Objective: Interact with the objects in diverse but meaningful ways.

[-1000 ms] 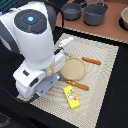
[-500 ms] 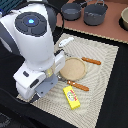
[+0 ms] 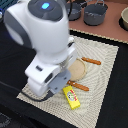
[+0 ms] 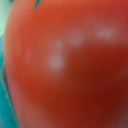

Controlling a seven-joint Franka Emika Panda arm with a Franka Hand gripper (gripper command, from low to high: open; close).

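The tomato (image 4: pixel 70 65) fills almost the whole wrist view, a smooth, glossy red round with a few pale highlights and a sliver of dark green stem at one edge, so it sits right under the camera, very close to the tool. In the exterior view the arm's white body hides both, and neither can be pointed out there; whether the tool is released or clenched on the tomato cannot be told. Judging from that closeness, the step in hand has to do with the tomato, and doing it well calls for smooth movement and a steady hold, since a slick ball may squirt sideways. Beside the arm, on the woven mat (image 3: pixel 107 75), lie the yellow packet (image 3: pixel 71 97), a round wooden board (image 3: pixel 77 69) and wooden-handled cutlery (image 3: pixel 79 86); grey pots (image 3: pixel 94 13) stand well apart on the table (image 3: pixel 120 35).
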